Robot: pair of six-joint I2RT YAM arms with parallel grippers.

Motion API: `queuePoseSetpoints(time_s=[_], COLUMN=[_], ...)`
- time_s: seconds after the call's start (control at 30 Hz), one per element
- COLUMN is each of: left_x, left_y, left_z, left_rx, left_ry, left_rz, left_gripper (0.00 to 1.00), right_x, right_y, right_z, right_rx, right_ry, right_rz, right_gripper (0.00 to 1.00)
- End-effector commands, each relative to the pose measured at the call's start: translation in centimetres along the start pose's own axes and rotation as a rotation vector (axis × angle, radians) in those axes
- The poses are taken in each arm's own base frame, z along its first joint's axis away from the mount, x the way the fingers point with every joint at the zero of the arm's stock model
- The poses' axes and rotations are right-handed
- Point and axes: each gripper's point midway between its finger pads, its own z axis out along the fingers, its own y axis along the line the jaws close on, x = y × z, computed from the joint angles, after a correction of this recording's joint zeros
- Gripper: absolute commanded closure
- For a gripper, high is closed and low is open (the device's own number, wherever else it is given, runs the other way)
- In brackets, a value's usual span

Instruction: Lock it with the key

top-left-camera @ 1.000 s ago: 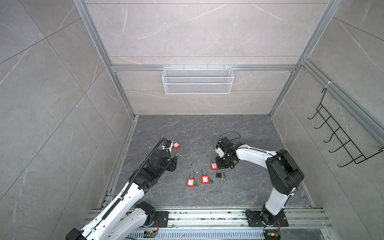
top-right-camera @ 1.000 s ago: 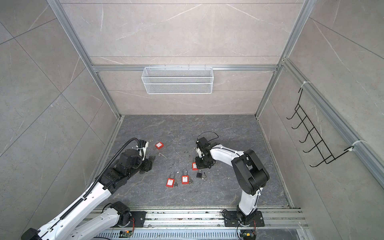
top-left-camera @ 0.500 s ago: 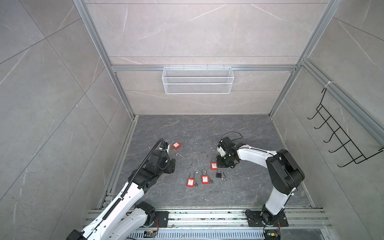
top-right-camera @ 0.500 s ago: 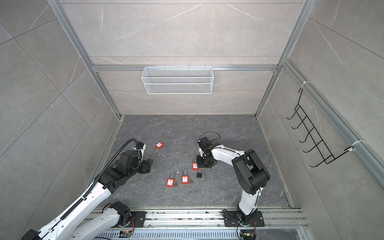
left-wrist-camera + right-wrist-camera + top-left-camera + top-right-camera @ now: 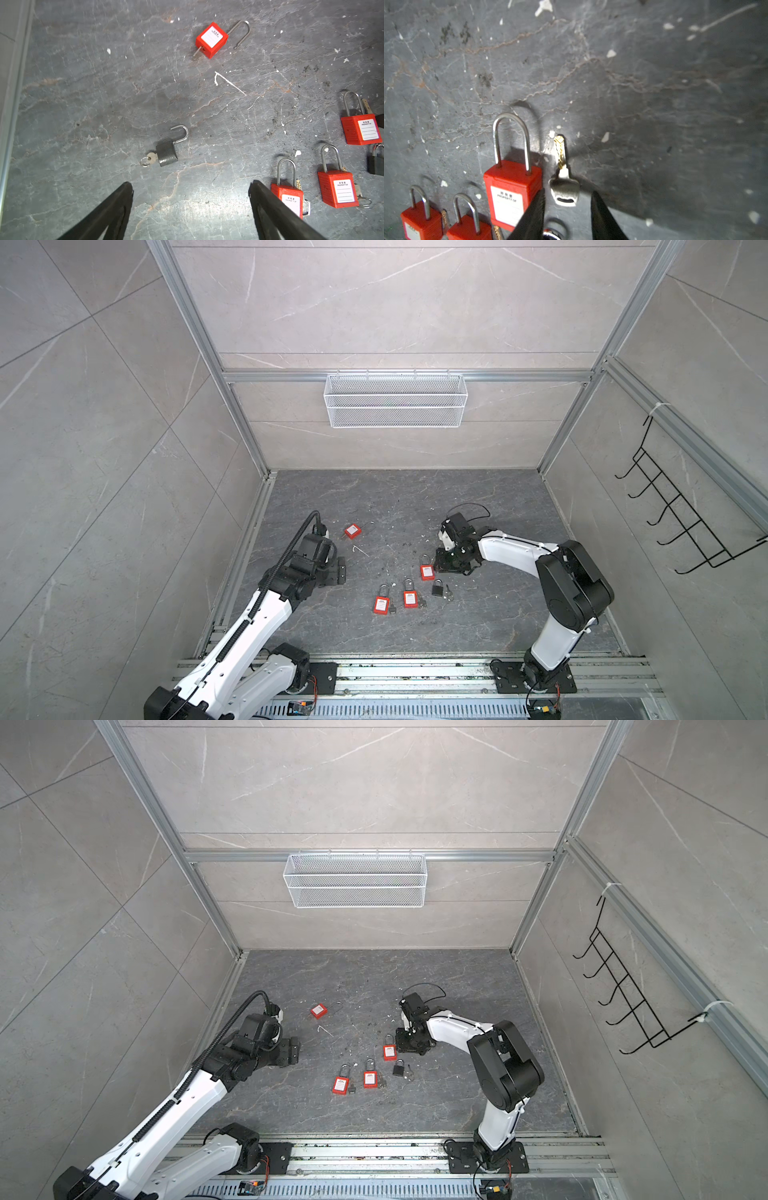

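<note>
Well to the left of the closed red padlock, the left gripper is hanging over the floor with its jaws spread wide and nothing between them. Just ahead of it, the small dark padlock is lying flat with its shackle open and the inserted key sticking out of its base. Farther back and also left of the closed red padlock, an open red padlock is waiting. Just right of the closed red padlock, the loose key is lying free. The right gripper is straddling its head, jaws parted and not pinching it.

The dark lock looks light, so a descending finger is likely to skid it away or knock its key askew. On the right, one finger is sitting close enough to nudge the closed red padlock.
</note>
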Motion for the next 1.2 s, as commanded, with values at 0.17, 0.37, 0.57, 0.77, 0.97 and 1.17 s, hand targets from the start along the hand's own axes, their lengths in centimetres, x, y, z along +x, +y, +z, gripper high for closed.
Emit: queuePoseSetpoints(time_s=[0.17, 0.37, 0.57, 0.77, 0.97, 1.17], left_x=[0.2, 0.4, 0.0, -0.6, 0.1, 1.4], left_y=[1.0, 1.4, 1.2, 1.0, 0.5, 0.5], left_z=[0.8, 2.9, 5.2, 7.4, 9.8, 10.8], left_rx=[0.009, 0.036, 0.045, 0.044, 0.068, 0.062], left_ry=[0.113, 0.201, 0.283, 0.333, 0.406, 0.447], left_rz=[-0.16, -0.188, -0.154, -0.123, -0.135, -0.152], left_gripper=[0.08, 0.08, 0.08, 0.08, 0.08, 0.08], right_x=[-2.0, -3.2, -3.7, -3.7, -3.5, -3.5], right_y=[-1.6, 0.4, 2.3, 4.7, 4.0, 4.3], right_z=[-5.3, -8.4, -8.6, -6.6, -7.0, -6.1], right_rx=[0.12, 0.173, 0.28, 0.3, 0.307, 0.314], right_ry=[-0.173, -0.35, -0.453, -0.478, -0.533, -0.497], right_rz=[0.069, 0.01, 0.055, 0.031, 0.102, 0.089], right_gripper=[0.44, 0.01, 0.01, 0.01, 0.0, 0.01])
